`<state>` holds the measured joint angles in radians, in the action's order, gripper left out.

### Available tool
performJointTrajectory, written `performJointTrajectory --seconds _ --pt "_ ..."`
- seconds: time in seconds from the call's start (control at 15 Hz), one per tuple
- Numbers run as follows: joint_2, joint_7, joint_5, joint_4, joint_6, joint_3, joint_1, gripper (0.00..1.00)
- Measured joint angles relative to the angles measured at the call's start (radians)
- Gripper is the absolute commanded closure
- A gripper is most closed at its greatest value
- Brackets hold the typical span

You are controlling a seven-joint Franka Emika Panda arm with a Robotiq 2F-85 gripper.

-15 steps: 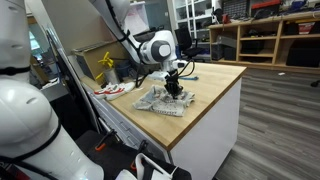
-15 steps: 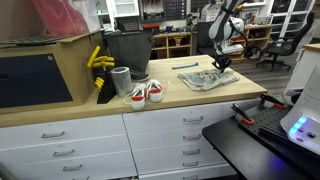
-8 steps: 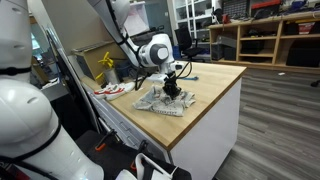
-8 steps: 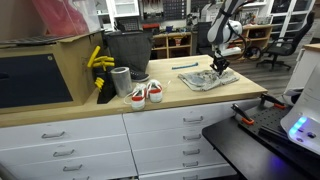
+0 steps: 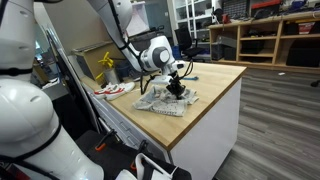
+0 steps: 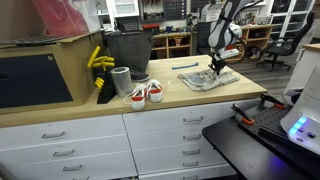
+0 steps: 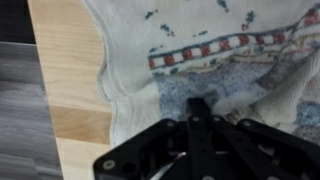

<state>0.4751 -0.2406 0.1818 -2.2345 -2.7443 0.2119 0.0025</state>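
While two shoes (image 6: 141,95) lie well off, one tool (image 7: 200,108) pinches one cloth (image 7: 215,45).

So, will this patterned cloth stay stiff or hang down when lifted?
Probably floppy: the cloth lies creased and bunched on the counter. It looks thin, so likely light. Pushed by the gripper, it would probably wrinkle.

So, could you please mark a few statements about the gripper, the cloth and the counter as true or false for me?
1. The gripper is down on the patterned cloth. True.
2. The cloth lies on a wooden countertop. True.
3. The sneakers stand on the cloth. False: they stand apart from it, beside the grey cup.
4. The cloth is plain black. False: it is pale, with a band of red pattern.
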Motion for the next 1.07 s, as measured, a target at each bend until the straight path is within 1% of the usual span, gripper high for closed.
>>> performJointTrajectory --seconds 0.27,0.33,0.4,0.53,0.6,0.67,0.73,0.8,0.87,0.93,1.0,1.07 --pt "0.037 0.0 0.001 0.036 -0.078 0.014 0.023 1.0" --pt "0.043 0.0 -0.012 0.045 -0.092 0.004 0.022 0.74" --pt "0.046 0.001 -0.029 0.048 -0.104 -0.012 0.02 0.73" --pt "0.042 0.018 -0.073 0.05 -0.107 -0.058 0.013 0.6" --pt "0.036 0.034 -0.104 0.05 -0.094 -0.088 0.004 0.51" --pt "0.027 0.059 -0.139 0.05 -0.062 -0.121 -0.012 0.44" --pt "0.014 0.082 -0.168 0.051 -0.014 -0.146 -0.029 0.35" --pt "0.001 0.096 -0.184 0.052 0.036 -0.156 -0.04 0.29" --pt "-0.013 0.107 -0.194 0.052 0.086 -0.156 -0.049 0.44" --pt "-0.024 0.118 -0.197 0.052 0.123 -0.155 -0.059 0.66" --pt "-0.033 0.127 -0.196 0.051 0.149 -0.15 -0.065 0.66" --pt "-0.039 0.139 -0.195 0.05 0.163 -0.144 -0.07 0.73"
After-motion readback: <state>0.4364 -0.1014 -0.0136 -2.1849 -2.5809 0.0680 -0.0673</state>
